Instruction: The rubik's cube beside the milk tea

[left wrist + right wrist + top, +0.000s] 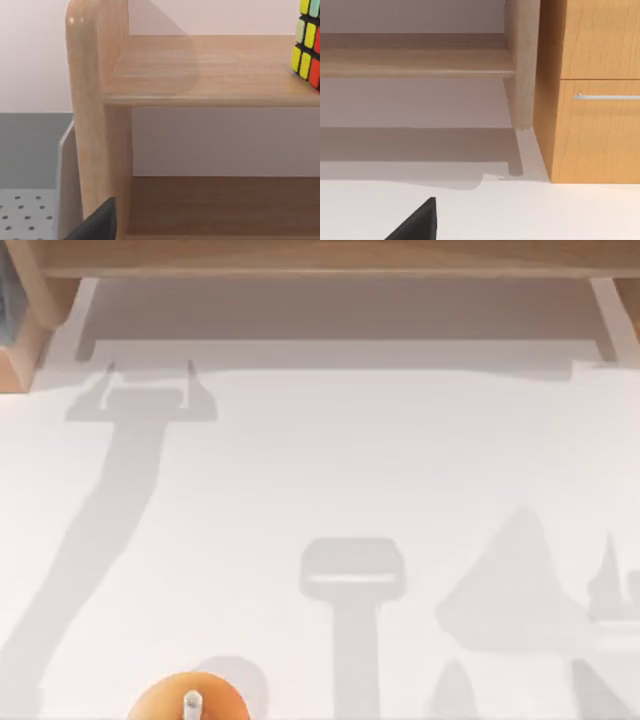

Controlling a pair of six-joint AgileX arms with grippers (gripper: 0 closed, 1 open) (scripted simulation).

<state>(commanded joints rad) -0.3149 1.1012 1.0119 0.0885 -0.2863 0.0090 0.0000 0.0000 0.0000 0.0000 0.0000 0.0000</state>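
Nothing is moving yet: the rubik's cube (308, 42) is sitting on the wooden shelf (210, 70), well apart from the milk tea (188, 702) at the table's (400, 460) near-left edge; either hand's state I cannot tell.

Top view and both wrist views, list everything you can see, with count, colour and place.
Round orange-tan milk tea cup with a short white straw: one, at the near edge of the white table, left of centre in the top view.
Multicoloured rubik's cube: one, yellow, red and green faces, standing on the upper board of the light wooden shelf, seen in the left wrist view.
Light wooden shelf: one, along the table's far edge.
Orange-brown wooden cabinet with a silver drawer handle: one, beside the shelf's post in the right wrist view.
Grey perforated tray: one, beside the shelf's post in the left wrist view.
Dark gripper parts: one edge in each wrist view.
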